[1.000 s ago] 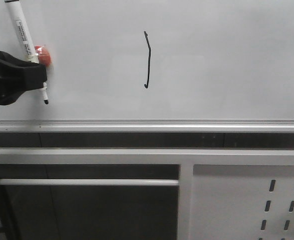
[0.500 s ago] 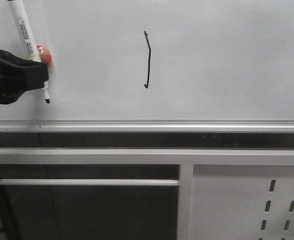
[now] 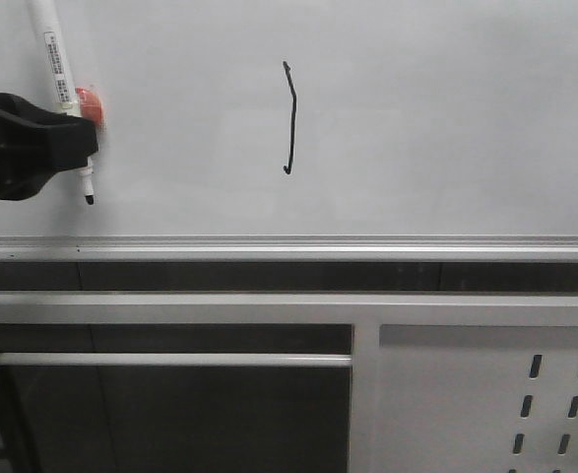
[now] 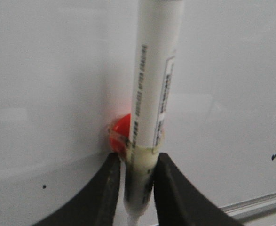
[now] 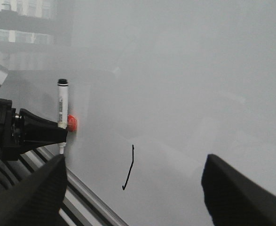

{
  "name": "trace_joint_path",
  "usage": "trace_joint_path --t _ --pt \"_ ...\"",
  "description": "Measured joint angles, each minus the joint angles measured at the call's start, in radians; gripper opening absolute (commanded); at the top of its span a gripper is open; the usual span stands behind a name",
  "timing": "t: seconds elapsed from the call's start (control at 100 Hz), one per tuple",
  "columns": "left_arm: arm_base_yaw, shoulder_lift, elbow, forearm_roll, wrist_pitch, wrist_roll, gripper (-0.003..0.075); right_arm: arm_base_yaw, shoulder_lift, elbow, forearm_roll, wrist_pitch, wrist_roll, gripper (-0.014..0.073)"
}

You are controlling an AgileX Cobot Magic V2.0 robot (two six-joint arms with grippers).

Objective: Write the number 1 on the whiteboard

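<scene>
The whiteboard (image 3: 446, 118) fills the upper front view, with its silver frame edge along the bottom. On it the number 1 (image 3: 290, 118) is a thin black stroke, slightly bent, with a hook at its foot. My left gripper (image 3: 72, 148) is at the board's left side, shut on a white marker (image 3: 60, 64) with an orange-red blob beside it. The marker's black tip (image 3: 90, 199) points down at the board near the frame. In the left wrist view both fingers (image 4: 175, 193) press the marker (image 4: 154, 84). My right gripper (image 5: 135, 197) is open back from the board, holding nothing.
Below the board's frame (image 3: 289, 243) runs a dark gap, then a white metal structure with a horizontal bar (image 3: 170, 360) and a slotted panel (image 3: 466, 404) at lower right. A tiny black speck (image 4: 44, 186) marks the board near the left gripper.
The left gripper has risen slightly and the marker's top end has shifted right, while its tip stays almost in place. The stroke is unchanged.
</scene>
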Motion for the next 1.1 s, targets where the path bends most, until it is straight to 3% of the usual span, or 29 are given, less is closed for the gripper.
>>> trace_joint_path --t 0.39,0.56,1.1 --pt "0.000 0.000 0.032 -0.014 -0.064 0.000 0.0281 0.000 0.000 0.000 0.000 0.000 0.000 0.0536" --pt "0.000 0.000 0.063 -0.003 -0.134 0.000 0.0344 0.000 0.000 0.000 0.000 -0.004 0.000 0.0536" --pt "0.000 0.000 0.139 0.115 -0.163 -0.082 0.0343 0.000 0.000 0.000 0.000 -0.007 0.000 0.0536"
